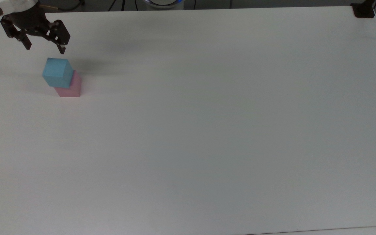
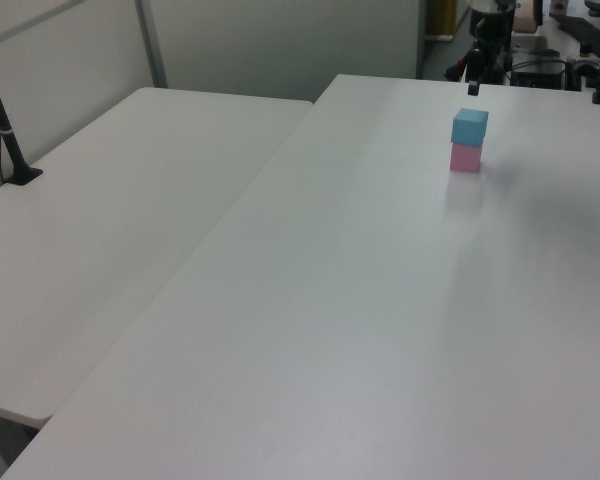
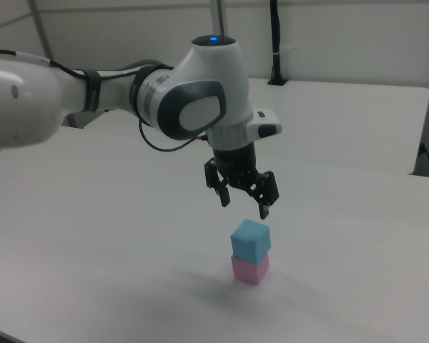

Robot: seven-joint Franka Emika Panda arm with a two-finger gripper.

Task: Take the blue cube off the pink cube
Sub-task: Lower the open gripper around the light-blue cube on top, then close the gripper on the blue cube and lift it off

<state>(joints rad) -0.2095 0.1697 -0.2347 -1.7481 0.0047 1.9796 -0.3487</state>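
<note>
The blue cube (image 1: 57, 72) (image 2: 470, 126) (image 3: 250, 240) rests on top of the pink cube (image 1: 71, 88) (image 2: 465, 158) (image 3: 249, 269), near the top view's left edge of the white table (image 1: 207, 130). My gripper (image 1: 45, 49) (image 3: 244, 206) hangs open in the air just above the stack, apart from the blue cube, with nothing between its dark fingers. In the left view one dark fingertip (image 2: 473, 88) shows just above and behind the blue cube.
A second white table (image 2: 120, 220) adjoins on the left view's left, with a black pole clamped at its edge (image 2: 5, 130). A black clamp (image 1: 363, 11) sits at the top view's upper right corner. The arm's white links (image 3: 71, 93) reach in from the right view's left.
</note>
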